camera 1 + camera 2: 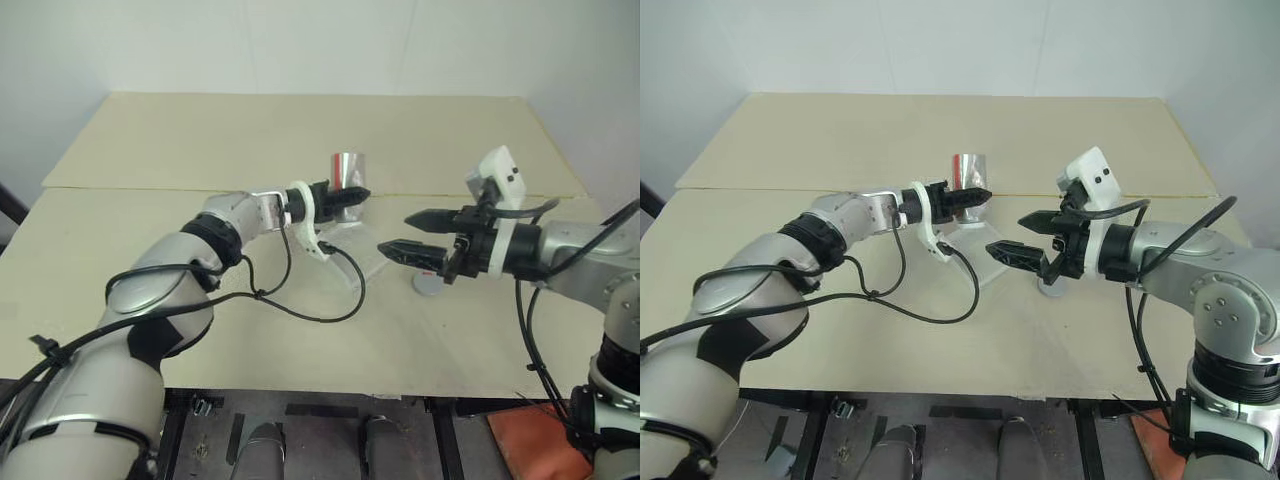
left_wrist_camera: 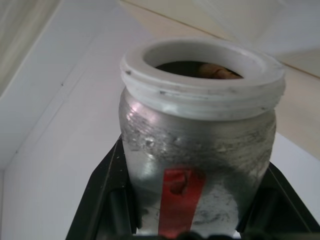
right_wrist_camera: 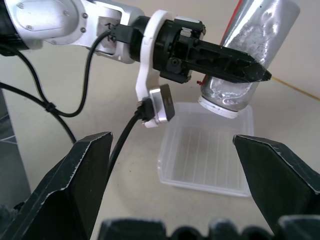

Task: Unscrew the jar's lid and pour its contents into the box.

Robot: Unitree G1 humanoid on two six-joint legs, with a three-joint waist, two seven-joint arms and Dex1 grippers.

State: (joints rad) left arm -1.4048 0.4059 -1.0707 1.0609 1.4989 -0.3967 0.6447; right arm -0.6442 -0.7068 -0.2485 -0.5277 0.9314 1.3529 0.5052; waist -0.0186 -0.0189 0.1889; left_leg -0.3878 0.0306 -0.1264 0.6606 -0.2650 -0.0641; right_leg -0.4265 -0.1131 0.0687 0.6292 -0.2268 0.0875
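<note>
While the right gripper (image 1: 410, 235) hangs nearest the robot, above the table (image 1: 200, 330), its two black fingers are spread wide w/ nothing between them, pointing toward the robot's left. Just under/behind that gripper, a round grey lid (image 1: 430, 285) lies flat on the tabletop, partly hidden by the fingers, w/ a small red mark on it.

Next out, approx. centre of the table, sits the box (image 3: 205, 155): shallow clear plastic tray, low walls, ribbed floor, looks bare inside from the right wrist view.

Above the box's far edge the left gripper (image 1: 350, 197) is pinching the jar (image 3: 250, 45), one finger on each side of the body. Jar is uncapped and tipped, w/ its white threaded mouth angled down toward the box, mouth above the tray, not touching it. Body is silvery-clear w/ a red strip on the label.

Left wrist view looks straight at the open mouth: a brown bit of the contents (image 2: 215, 71) shows inside the rim.

Beyond all that, the far half of the table runs to a pale wall (image 1: 300, 40).
</note>
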